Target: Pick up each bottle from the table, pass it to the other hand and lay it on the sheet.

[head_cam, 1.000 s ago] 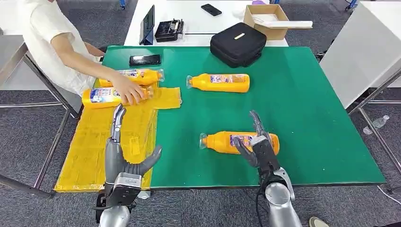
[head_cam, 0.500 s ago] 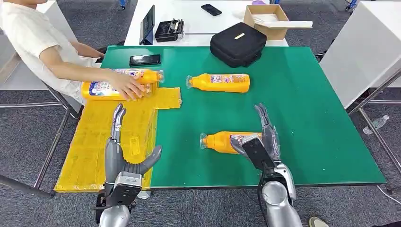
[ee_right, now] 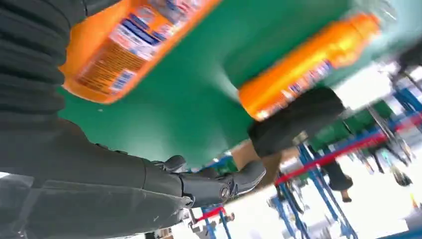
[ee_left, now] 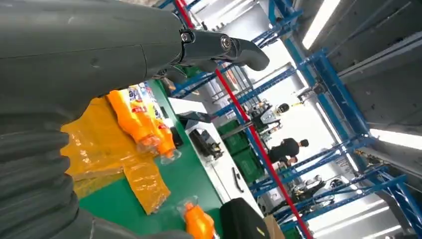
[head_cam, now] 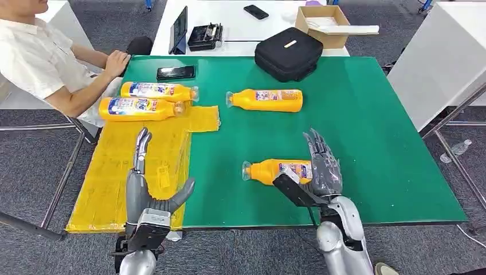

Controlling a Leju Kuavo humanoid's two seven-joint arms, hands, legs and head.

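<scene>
The near orange bottle (head_cam: 269, 171) lies on its side on the green table (head_cam: 372, 143), cap pointing left. My right hand (head_cam: 318, 169) stands at its base end, fingers spread and thumb out, not closed around it; the right wrist view shows this bottle (ee_right: 124, 45) close by the palm. A second bottle (head_cam: 265, 99) lies farther back. Two more bottles (head_cam: 137, 107) (head_cam: 157, 90) lie side by side at the far end of the yellow sheet (head_cam: 114, 177). My left hand (head_cam: 146, 186) is held upright and open over the sheet, holding nothing.
A person sits at the far left, one hand (head_cam: 117, 60) resting on the table corner. A phone (head_cam: 175, 72) and a black case (head_cam: 288, 52) lie at the table's back edge. A white table behind holds a cardboard box (head_cam: 324, 23).
The person let go of the bottle on the sheet and drew the arm back to the table corner. My right hand turned beside the near bottle. The left hand stayed put.
</scene>
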